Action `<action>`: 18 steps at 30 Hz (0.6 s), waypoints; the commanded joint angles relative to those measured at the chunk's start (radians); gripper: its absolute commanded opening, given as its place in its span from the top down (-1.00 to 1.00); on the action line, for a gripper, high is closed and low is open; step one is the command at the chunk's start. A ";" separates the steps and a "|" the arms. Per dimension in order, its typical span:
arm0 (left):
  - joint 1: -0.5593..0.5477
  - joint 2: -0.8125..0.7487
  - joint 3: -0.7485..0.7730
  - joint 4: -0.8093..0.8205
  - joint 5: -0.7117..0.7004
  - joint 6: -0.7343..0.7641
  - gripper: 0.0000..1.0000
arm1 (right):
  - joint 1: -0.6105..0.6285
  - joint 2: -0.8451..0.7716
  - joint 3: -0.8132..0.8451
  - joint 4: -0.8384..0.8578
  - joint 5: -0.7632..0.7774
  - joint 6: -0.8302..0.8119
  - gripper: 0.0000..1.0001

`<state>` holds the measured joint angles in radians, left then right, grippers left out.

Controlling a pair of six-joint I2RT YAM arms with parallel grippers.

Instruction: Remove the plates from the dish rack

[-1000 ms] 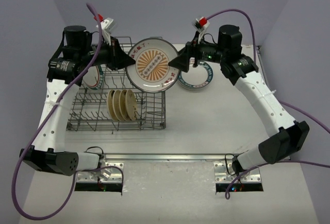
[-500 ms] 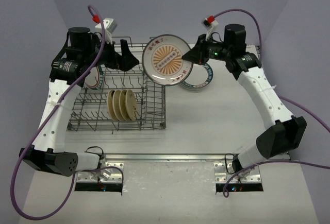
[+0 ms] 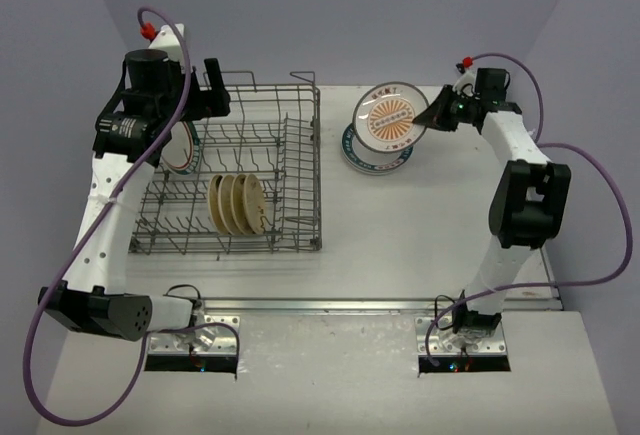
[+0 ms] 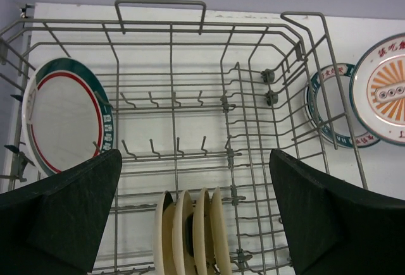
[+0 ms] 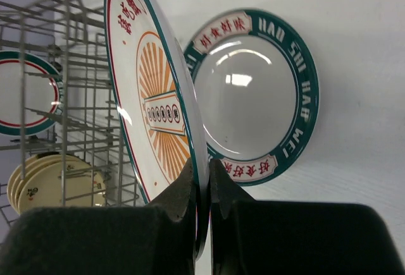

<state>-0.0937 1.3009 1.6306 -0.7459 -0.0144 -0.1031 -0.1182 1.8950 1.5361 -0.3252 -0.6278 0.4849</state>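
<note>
Orange-centred sunburst plate (image 3: 390, 120) hangs tilted on edge in the right pincer (image 5: 202, 180), whose jaws are clamped on its rim. It is just above a green-rimmed plate (image 5: 253, 98) lying flat on the table (image 3: 400, 235) beside the dish rack (image 3: 318, 170). Over the rack the left pincer (image 4: 195, 155) hovers, jaws wide apart. Inside stand a green-and-red banded plate (image 4: 63, 120) at the left end and a row of tan plates (image 4: 190, 224).
</note>
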 commanded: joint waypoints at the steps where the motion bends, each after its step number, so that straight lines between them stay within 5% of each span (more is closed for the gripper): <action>1: 0.020 0.009 0.003 0.036 -0.054 -0.023 -1.00 | 0.011 0.100 0.104 0.003 -0.044 0.057 1.00; 11: 0.036 0.022 -0.033 0.038 -0.073 -0.019 -1.00 | 0.029 0.256 0.172 -0.024 -0.020 0.026 0.92; 14: 0.046 0.050 -0.024 0.017 -0.086 -0.022 -1.00 | 0.049 0.296 0.215 -0.065 0.012 -0.013 0.50; 16: 0.058 0.068 -0.010 0.002 -0.087 -0.031 -1.00 | 0.068 0.304 0.245 -0.113 0.071 -0.052 -0.19; 18: 0.067 0.079 -0.002 -0.006 -0.088 -0.032 -1.00 | 0.088 0.297 0.263 -0.145 0.124 -0.091 -0.55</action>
<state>-0.0527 1.3584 1.5967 -0.7507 -0.0836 -0.1145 -0.0785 2.2067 1.7196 -0.4204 -0.5842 0.4799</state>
